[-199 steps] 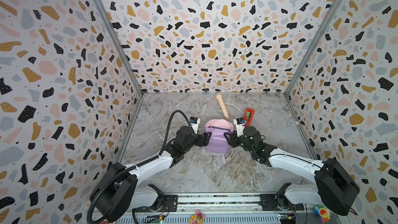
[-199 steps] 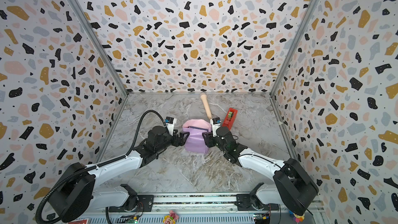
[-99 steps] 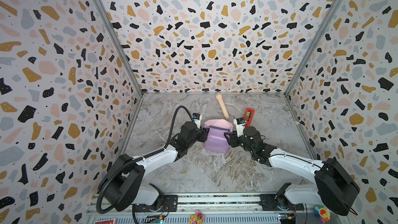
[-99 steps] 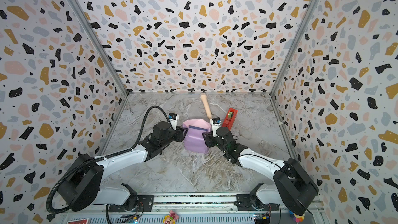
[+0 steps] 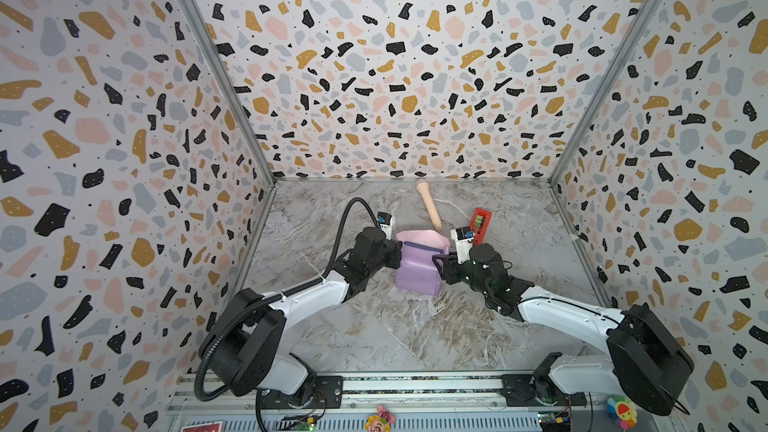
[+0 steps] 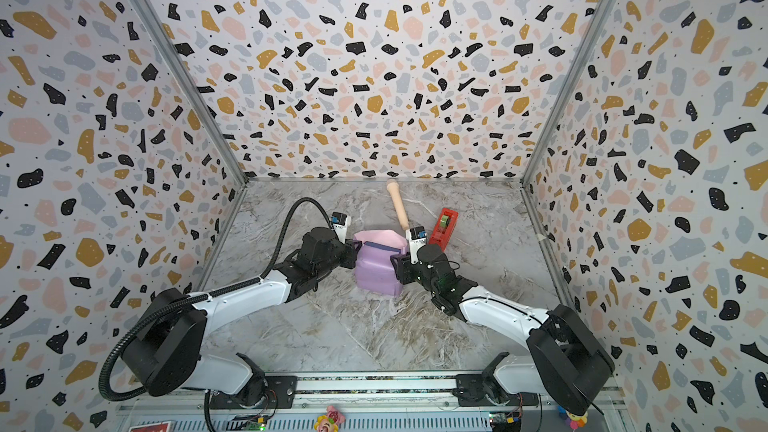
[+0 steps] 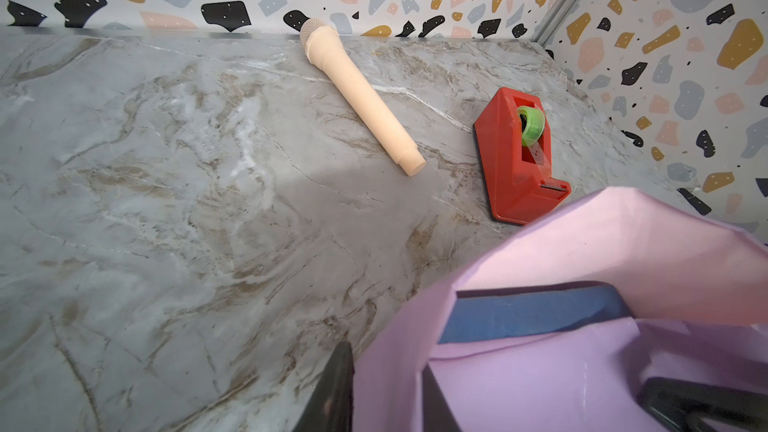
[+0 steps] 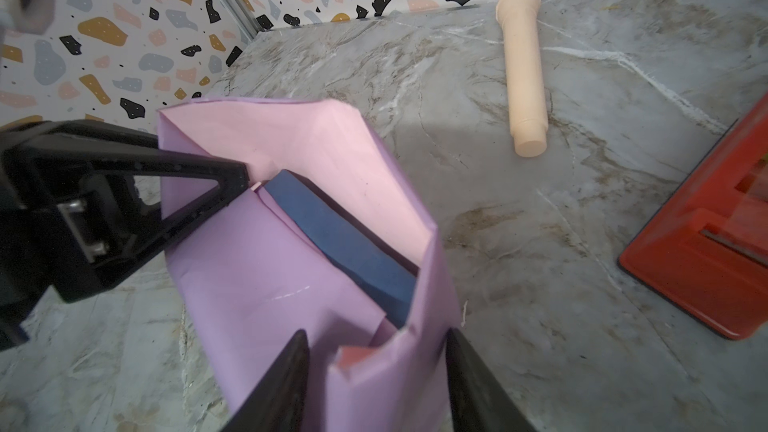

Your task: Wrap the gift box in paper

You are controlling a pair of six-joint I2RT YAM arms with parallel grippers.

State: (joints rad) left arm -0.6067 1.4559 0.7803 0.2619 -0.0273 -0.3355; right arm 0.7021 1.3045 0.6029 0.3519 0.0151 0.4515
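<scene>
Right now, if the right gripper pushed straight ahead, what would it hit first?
The right gripper would meet the lilac paper between its fingers first, probably with the navy gift box right behind.

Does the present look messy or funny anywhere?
Yes. The paper is loose and baggy. Its far end gapes open, so the blue gift box peeks out. A corner by the right gripper is crumpled. A toy microphone also lies on the table, and wrapping doesn't need that.
</scene>
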